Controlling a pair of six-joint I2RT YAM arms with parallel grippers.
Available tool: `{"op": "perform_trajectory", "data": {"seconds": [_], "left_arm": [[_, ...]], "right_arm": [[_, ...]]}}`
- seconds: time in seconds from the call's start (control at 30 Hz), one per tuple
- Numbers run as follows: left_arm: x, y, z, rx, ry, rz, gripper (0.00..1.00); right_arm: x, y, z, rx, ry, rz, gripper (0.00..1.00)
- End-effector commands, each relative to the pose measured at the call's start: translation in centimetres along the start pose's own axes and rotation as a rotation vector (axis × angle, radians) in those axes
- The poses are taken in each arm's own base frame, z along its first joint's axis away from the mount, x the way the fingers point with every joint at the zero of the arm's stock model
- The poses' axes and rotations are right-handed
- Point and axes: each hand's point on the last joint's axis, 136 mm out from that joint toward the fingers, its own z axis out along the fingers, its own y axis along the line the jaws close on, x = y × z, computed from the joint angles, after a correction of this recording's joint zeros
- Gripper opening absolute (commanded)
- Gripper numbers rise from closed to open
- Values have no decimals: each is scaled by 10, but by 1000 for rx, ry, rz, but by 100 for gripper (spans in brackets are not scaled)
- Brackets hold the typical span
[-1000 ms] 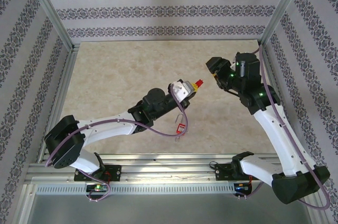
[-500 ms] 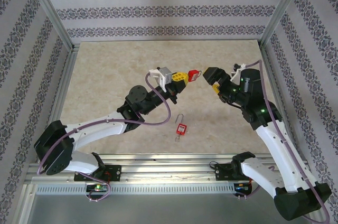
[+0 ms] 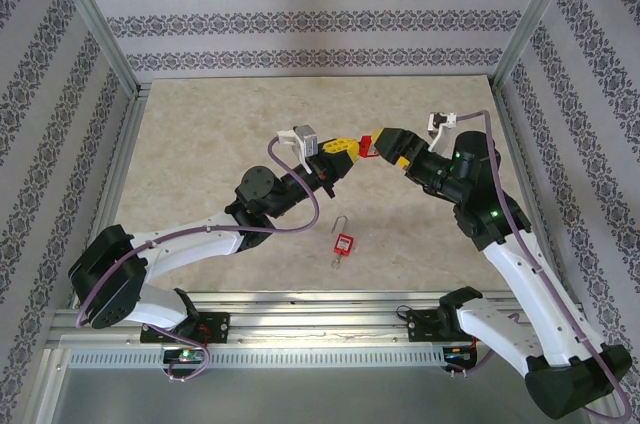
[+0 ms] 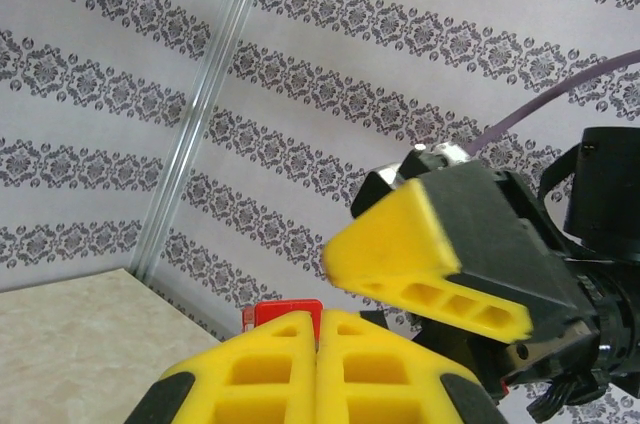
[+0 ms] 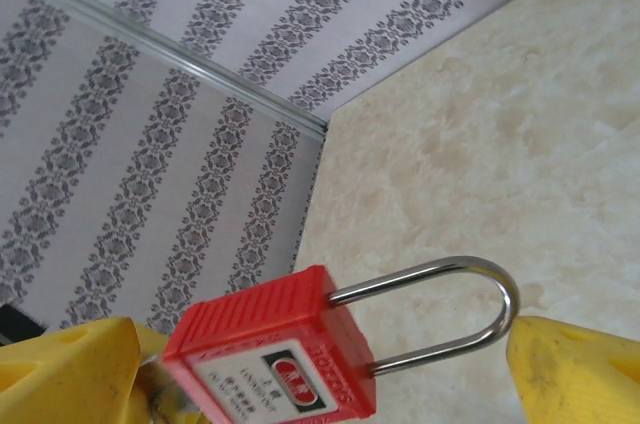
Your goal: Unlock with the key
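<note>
Aloft, red padlock (image 3: 369, 144) in left gripper (image 3: 348, 150)

A red padlock (image 5: 270, 354) with a thin silver shackle hung in the air above the middle of the tabletop (image 3: 200, 144). The shut left pincer (image 3: 352, 147) clamped the key in its base. It sat tilted, white label showing, with its closed shackle pointing toward the right pincer (image 3: 388, 149), whose fingers stood wide on either side of it. A second red padlock (image 3: 343, 242) lay flat on the tabletop nearer the arm bases, shackle pointing away from them.
</note>
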Motion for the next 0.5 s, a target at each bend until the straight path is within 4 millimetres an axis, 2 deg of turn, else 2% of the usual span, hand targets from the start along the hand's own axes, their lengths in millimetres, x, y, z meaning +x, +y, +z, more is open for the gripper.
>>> {"op": "perform_trajectory", "data": {"seconds": [0.0, 0.2, 0.3, 0.47], "left_arm": [[-33, -12, -3, 47, -91, -27, 0], [-36, -13, -9, 54, -118, -15, 0], [-32, -11, -8, 60, -125, -18, 0], [-24, -7, -4, 68, -137, -32, 0]], "right_arm": [[5, 2, -7, -35, 5, -119, 93], [11, -17, -2, -2, 6, 67, 96], [12, -14, -2, 2, -5, 164, 98], [1, -13, -8, -8, -93, 267, 98]]}}
